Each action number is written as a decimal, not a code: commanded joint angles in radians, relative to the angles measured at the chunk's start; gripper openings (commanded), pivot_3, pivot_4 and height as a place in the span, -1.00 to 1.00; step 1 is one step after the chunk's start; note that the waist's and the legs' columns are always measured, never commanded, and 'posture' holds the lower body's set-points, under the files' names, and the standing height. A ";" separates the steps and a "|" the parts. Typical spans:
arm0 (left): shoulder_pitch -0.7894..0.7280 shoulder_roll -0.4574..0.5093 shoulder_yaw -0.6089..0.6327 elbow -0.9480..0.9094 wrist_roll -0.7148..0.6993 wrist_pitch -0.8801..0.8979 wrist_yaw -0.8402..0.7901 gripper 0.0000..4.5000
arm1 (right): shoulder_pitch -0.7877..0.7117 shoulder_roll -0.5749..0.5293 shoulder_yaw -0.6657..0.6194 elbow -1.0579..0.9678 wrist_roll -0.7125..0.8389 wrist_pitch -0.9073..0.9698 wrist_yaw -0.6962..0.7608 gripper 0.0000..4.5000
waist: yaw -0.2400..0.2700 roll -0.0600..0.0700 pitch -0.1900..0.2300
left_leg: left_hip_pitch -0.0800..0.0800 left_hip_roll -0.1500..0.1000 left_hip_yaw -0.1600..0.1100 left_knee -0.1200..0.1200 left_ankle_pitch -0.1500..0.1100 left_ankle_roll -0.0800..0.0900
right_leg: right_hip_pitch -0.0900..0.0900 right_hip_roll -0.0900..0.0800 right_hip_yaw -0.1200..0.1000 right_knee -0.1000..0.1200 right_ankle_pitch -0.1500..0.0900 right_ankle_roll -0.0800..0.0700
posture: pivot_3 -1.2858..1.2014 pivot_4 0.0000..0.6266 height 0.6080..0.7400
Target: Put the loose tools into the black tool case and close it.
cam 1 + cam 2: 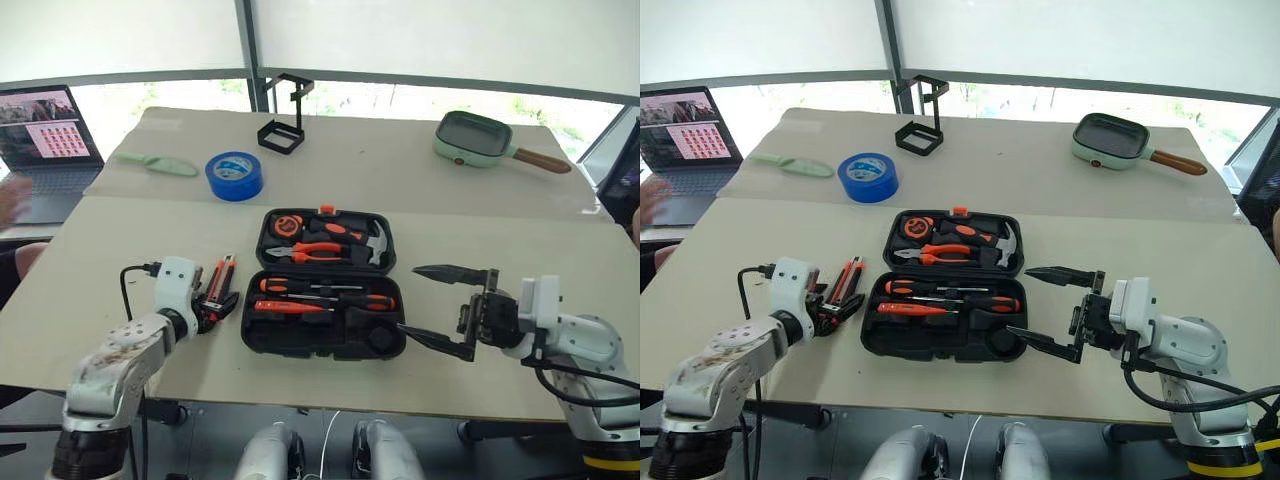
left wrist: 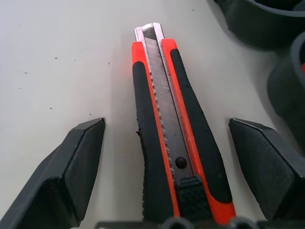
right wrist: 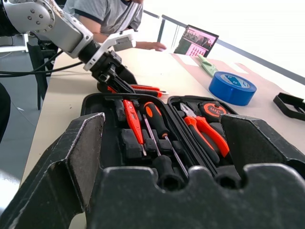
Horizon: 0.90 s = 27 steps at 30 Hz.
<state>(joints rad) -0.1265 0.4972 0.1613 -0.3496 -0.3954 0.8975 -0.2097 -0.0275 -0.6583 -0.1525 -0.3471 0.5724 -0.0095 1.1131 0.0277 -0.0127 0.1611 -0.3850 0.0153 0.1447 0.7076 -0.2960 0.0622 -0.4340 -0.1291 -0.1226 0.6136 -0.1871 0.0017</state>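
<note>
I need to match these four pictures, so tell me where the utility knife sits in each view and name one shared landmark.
Left eye view: utility knife on the table, just left of the black tool case, at the left tool.
Right eye view: same spot.
Left wrist view: centre, between the open fingers.
Right wrist view: beyond the case, under the left tool.
Shared landmark: the case.
</note>
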 commanded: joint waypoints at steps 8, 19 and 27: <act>0.064 0.015 0.020 0.063 0.043 -0.206 -0.137 -0.24 | -0.010 -0.015 -0.020 -0.072 0.049 0.063 -0.036 1.00 | 0.008 0.010 -0.006 | 0.004 0.001 0.000 -0.004 0.000 -0.001 | 0.001 -0.002 0.001 -0.001 -0.001 -0.001 | 0.03 -0.52 1.00; -0.122 0.322 -0.098 0.187 -0.068 -0.657 -1.024 -0.24 | 0.090 -0.104 -0.125 -0.070 0.045 0.065 0.011 1.00 | 0.017 0.006 -0.003 | -0.006 0.000 -0.001 -0.005 0.001 0.000 | -0.006 0.000 -0.003 -0.002 -0.001 -0.006 | 0.03 -0.52 1.00; -0.371 0.332 -0.415 0.107 0.062 -0.441 -1.097 -0.24 | 0.242 -0.153 -0.197 -0.153 0.105 0.143 0.020 1.00 | 0.008 0.004 -0.002 | -0.007 -0.002 0.004 -0.003 0.003 0.014 | -0.006 0.004 -0.002 -0.003 -0.003 0.004 | 0.03 -0.52 1.00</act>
<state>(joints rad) -0.4496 0.8477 -0.2399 -0.2021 -0.3399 0.4064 -1.3258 0.2033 -0.8022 -0.2996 -0.4535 0.6439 0.1197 1.1298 0.0362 -0.0090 0.1590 -0.3915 0.0134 0.1483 0.7048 -0.2933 0.0764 -0.4394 -0.1233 -0.1244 0.6105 -0.1905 0.0054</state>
